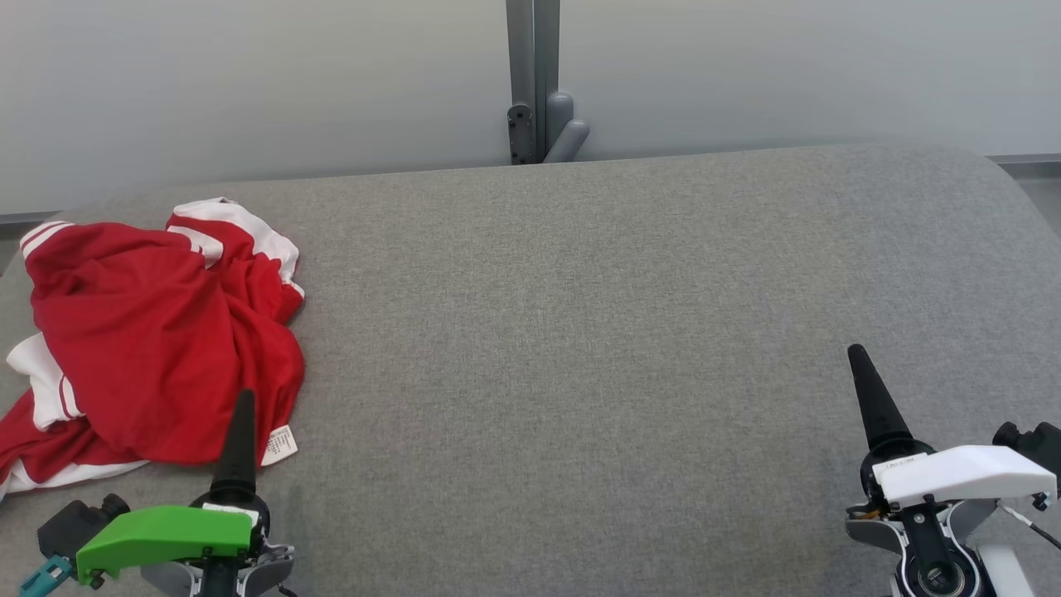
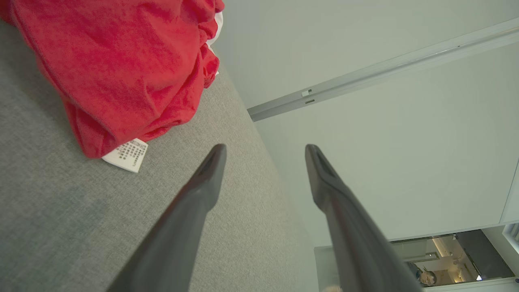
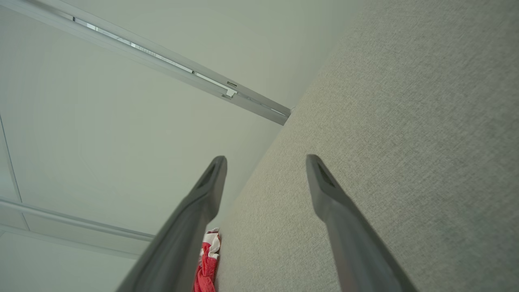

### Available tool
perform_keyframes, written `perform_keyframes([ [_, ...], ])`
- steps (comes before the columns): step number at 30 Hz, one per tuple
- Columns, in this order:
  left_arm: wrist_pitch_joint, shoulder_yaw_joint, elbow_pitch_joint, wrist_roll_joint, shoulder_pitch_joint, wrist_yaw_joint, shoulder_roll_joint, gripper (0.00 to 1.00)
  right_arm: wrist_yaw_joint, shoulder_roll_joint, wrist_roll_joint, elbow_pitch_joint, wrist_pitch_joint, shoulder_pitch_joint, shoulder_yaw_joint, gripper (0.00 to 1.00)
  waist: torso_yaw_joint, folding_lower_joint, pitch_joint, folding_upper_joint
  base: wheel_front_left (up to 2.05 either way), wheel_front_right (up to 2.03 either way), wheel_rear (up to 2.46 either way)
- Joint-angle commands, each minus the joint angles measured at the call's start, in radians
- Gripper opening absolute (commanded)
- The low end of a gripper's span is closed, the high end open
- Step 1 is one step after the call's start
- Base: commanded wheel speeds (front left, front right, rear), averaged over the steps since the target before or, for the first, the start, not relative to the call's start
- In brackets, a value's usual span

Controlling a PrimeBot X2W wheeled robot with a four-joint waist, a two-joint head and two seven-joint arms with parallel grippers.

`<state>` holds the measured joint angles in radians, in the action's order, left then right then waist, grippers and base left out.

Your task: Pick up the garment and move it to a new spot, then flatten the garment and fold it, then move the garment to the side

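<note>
With jaws spread wide, the left end effector (image 2: 265, 147) and right end effector (image 3: 265, 157) point forward.

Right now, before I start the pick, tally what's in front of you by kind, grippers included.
Crumpled red-and-white garment: 1
White care tag at its near edge: 1
Open grippers: 2, the left gripper and the right gripper
Total: 4

Head camera looking down over grey surface (image 1: 580, 332), wrist cameras low along it, all sharing garment (image 1: 157, 332)
</note>
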<state>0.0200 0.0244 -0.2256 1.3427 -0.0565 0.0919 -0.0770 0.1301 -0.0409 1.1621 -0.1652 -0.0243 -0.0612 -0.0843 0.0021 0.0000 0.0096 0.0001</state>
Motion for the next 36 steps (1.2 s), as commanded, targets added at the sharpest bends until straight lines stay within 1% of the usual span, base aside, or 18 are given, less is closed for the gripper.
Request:
perform_keyframes([
  [1,-0.013,-0.006,0.022,-0.060,-0.017,-0.003,-0.012,1.00,0.000,-0.006,-0.074,0.029,0.014,-0.005,0.004,1.00,0.000,0.0000,0.001,-0.0001,0.00,0.00,0.00],
  [7,-0.037,-0.007,0.029,-0.192,-0.006,0.005,-0.008,1.00,0.000,-0.006,-0.205,0.043,0.039,0.001,0.010,1.00,0.002,0.0000,0.004,-0.0001,0.00,0.00,0.00],
  [8,-0.037,-0.007,0.029,-0.192,-0.006,0.005,-0.008,1.00,0.000,-0.006,-0.205,0.043,0.039,0.001,0.010,1.00,0.002,0.0000,0.004,-0.0001,0.00,0.00,0.00],
  [20,-0.081,0.000,0.052,-0.411,0.015,0.026,0.002,1.00,0.000,-0.007,-0.426,0.064,0.084,0.015,0.019,1.00,0.005,0.0000,0.007,-0.0001,0.00,0.00,0.00],
  [28,-0.108,0.001,0.057,-0.526,0.030,0.034,-0.005,1.00,0.000,-0.008,-0.551,0.071,0.111,0.023,0.022,1.00,0.006,0.0000,0.008,-0.0001,0.00,0.00,0.00],
  [36,-0.133,-0.003,0.050,-0.620,0.041,0.038,-0.013,1.00,0.001,-0.008,-0.644,0.073,0.136,0.031,0.018,1.00,0.008,0.0000,0.009,-0.0001,0.00,0.00,0.00],
])
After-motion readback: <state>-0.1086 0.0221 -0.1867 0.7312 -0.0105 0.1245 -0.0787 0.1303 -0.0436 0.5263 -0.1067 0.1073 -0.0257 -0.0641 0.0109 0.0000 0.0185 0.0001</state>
